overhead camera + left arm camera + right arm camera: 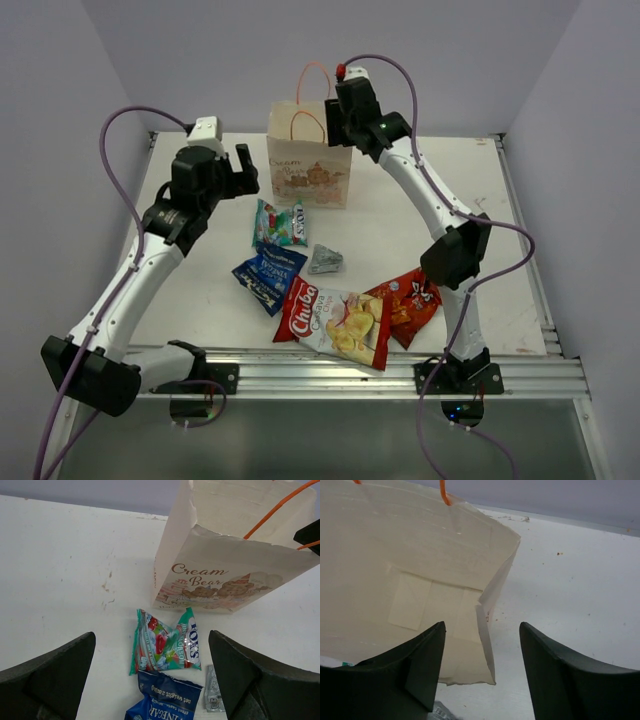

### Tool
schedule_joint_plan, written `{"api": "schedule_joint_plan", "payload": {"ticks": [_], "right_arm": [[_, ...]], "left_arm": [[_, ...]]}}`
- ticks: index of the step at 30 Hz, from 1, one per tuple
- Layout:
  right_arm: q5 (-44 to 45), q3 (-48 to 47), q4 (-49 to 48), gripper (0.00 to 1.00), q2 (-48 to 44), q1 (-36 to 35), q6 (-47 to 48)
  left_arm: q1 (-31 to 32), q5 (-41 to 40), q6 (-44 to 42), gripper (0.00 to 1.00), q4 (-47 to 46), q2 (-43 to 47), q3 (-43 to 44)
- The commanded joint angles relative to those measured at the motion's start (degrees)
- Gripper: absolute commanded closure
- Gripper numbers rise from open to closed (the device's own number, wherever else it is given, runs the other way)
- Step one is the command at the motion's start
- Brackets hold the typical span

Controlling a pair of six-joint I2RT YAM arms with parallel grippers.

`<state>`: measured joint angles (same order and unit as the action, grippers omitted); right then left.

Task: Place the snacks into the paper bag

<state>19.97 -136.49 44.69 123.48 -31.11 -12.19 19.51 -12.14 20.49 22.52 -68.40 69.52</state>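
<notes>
The paper bag stood upright on the worktop, just ahead of both end effectors. It was a beige kraft bag with thin orange cord handles, and its front carried the brown script "Cream Bear" above a printed picture of bears. Its pale interior was open to the right wrist view, with a rectangular panel visible at the bottom. The right end effector hung over the bag's right-hand top corner with its jaws apart; the bag's side wall edge lay between the fingers, and no grip on it was visible. The left end effector was held above the worktop to the left of the bag, its jaws fully apart and holding nothing. All five snacks lay flat on the worktop outside the bag. The green-white packet lay below and to the right of the left end effector, the blue packet and silver foil packet just behind it. The red-white "Chuba" bag and red-orange bag lay overlapping, well behind both end effectors, toward the arm bases.
</notes>
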Motion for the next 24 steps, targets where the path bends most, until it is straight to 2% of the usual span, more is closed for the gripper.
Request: {"api": "schedule_joint_plan", "payload": {"ticks": [1,3,6,7,9,13,20,24], "right_arm": [[0.9,0.2,-3.0,0.39,-1.4,0.2,0.7],[1.3,1.3,-3.2,0.49,-1.9,0.3,1.3],[1.9,2.8,-3.6,0.75,-3.0,0.2,2.1],[2.0,3.2,-3.5,0.90,-3.2,0.3,2.1],[2.3,4.4,-3.6,0.98,-4.0,0.2,2.4],[2.5,6.4,-4.0,1.00,-5.2,0.2,2.8],[2.3,9.5,-4.4,1.00,-7.6,0.2,3.0],[2.3,10.2,-4.6,1.00,-8.7,0.2,3.3]], "left_arm": [[-0.4,0.1,0.9,0.00,0.0,1.7,-0.5],[-0.4,0.3,0.8,0.03,-0.5,1.6,-1.5],[-0.4,1.2,0.3,0.07,-2.6,1.7,-5.3],[-0.3,1.4,0.4,0.07,-3.4,1.7,-6.7],[-0.4,2.5,0.8,0.09,-5.8,0.5,-10.7],[-0.4,2.4,3.5,0.09,-9.4,-5.1,-14.1],[-0.4,1.9,7.0,0.01,-14.7,-19.4,-11.8],[-0.4,2.2,7.6,0.00,-18.7,-22.0,-13.6]]}}
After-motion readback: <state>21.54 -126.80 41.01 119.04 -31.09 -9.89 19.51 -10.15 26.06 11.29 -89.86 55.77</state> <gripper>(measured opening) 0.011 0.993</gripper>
